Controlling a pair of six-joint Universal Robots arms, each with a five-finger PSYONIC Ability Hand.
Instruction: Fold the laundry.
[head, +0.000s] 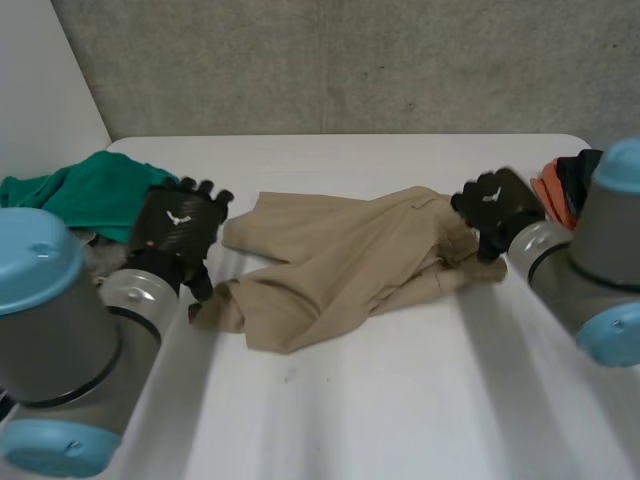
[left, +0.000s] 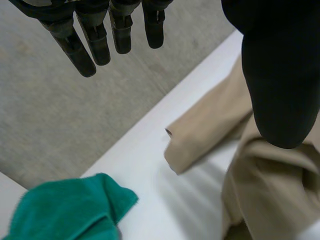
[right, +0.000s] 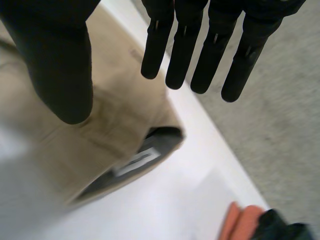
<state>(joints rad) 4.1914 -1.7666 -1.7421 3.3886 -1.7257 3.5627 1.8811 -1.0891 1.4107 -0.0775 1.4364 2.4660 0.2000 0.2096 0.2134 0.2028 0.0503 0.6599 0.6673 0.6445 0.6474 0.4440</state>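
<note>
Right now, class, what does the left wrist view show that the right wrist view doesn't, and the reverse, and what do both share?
The left wrist view adds the green cloth. The right wrist view adds the white label inside the beige garment, and an orange item. Both share the beige garment, the white table, and a robot hand with straight fingers: the left robot hand and the right robot hand.
</note>
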